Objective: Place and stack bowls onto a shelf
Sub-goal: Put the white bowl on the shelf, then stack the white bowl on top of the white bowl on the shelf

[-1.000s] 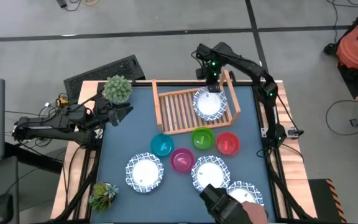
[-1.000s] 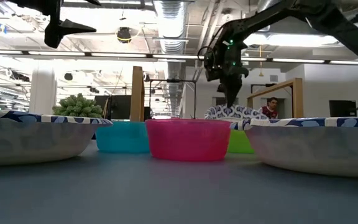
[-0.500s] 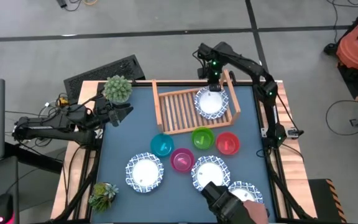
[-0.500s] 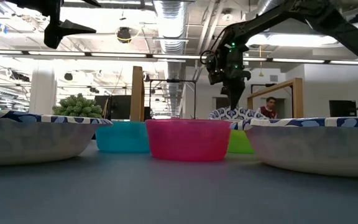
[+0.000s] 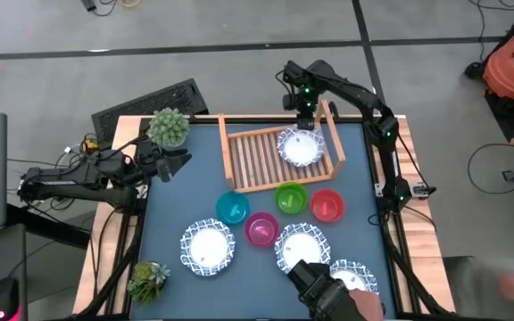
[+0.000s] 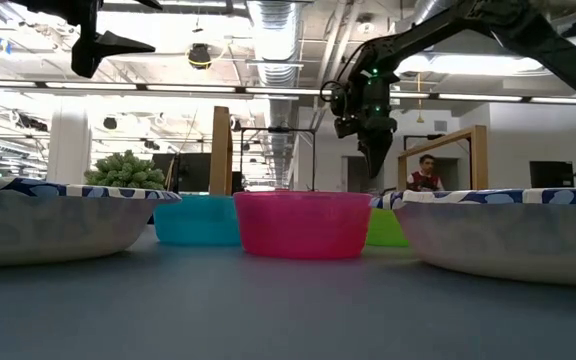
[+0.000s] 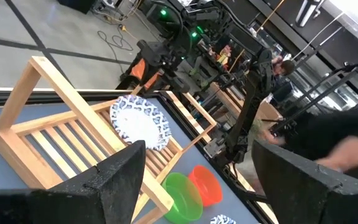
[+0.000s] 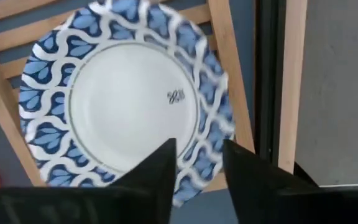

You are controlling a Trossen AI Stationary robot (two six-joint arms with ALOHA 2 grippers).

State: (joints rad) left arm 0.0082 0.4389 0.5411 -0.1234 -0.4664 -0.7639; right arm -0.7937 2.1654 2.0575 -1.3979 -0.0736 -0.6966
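A white bowl with a blue patterned rim lies on the slats at the right end of the wooden shelf; the right wrist view looks down into the bowl. My right gripper hangs open just above the bowl's far rim, its fingers apart and clear of it. My left gripper stands open at the table's left edge, beside a potted plant. Teal, magenta, green and red bowls sit on the table before the shelf.
Three more white patterned bowls stand near the front edge. Potted plants sit at the far left and near left. A black panel lies behind the table. The shelf's left half is bare slats.
My right gripper has opened and let go of the white bowl's far rim. The bowl, held tilted a second ago, has dropped flat onto the shelf slats and sunk out of sight in the low view.
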